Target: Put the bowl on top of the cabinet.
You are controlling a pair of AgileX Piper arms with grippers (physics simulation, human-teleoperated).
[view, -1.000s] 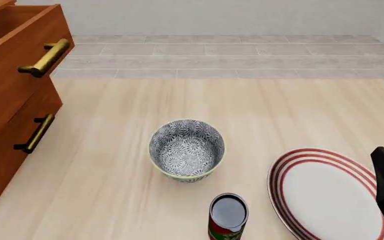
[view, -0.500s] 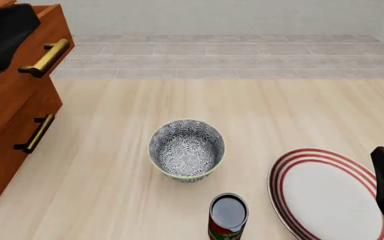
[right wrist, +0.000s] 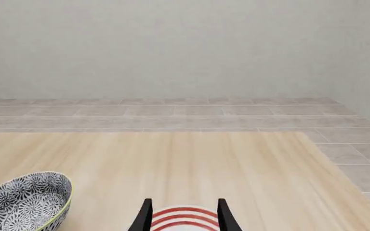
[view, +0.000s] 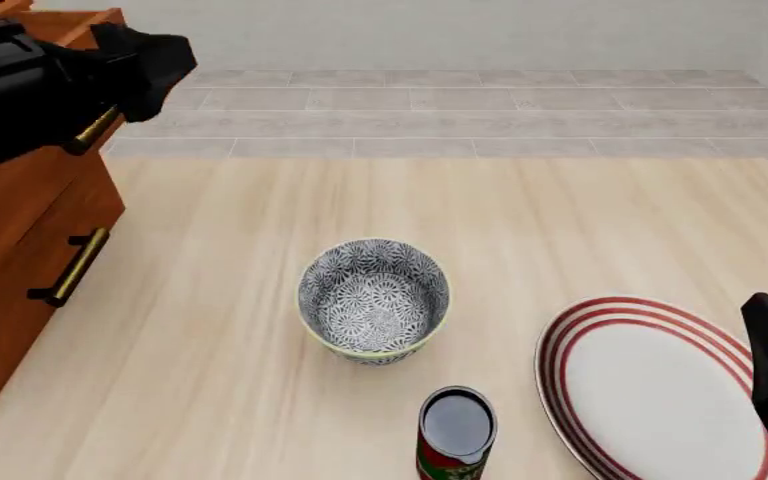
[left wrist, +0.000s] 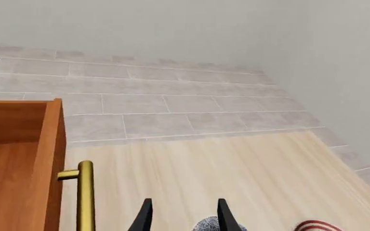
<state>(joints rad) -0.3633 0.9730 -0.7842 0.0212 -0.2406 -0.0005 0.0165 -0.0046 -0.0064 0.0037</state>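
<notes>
Front view, cabinet (view: 11,215) half-hidden, cropped

Cabinet (left wrist: 18,168) beside parted end effector (left wrist: 183,216)

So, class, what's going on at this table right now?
Nothing is held yet. The bowl sits alone mid-table, far side of a can, with a plate to its right. The left arm has swung in high in front of the cabinet; its left pincer is open and empty. The right pincer waits open over the plate.
</notes>
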